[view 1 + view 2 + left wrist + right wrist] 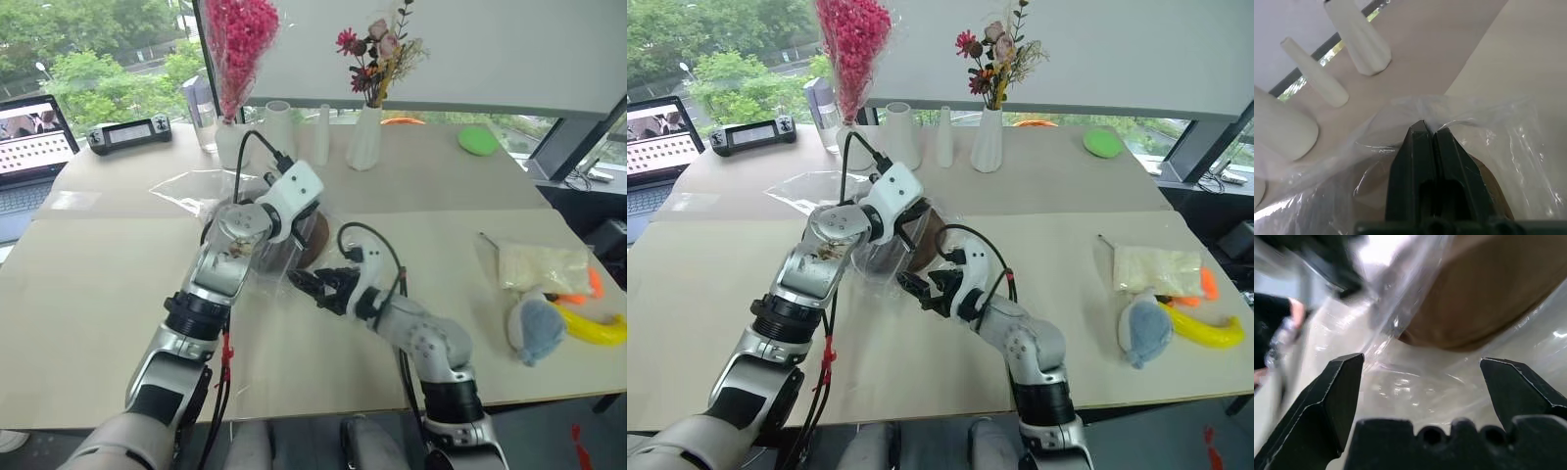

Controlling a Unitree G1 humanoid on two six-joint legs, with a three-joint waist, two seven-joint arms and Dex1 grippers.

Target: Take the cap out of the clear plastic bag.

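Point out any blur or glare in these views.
Right wrist view: motion blur at the upper left, with glints on the clear plastic bag beneath the cap. Left wrist view: sharp, with faint sheen on the bag around the left hand.

- One dark brown cap, inside one clear plastic bag.
- Two robot hands: left hand and right hand.
- Four white vases along the counter's far edge, two of them holding flowers.
- One green rounded object.
- One smaller bag of pale contents.
- One laptop.
- One controller.
- One yellow banana-shaped toy.
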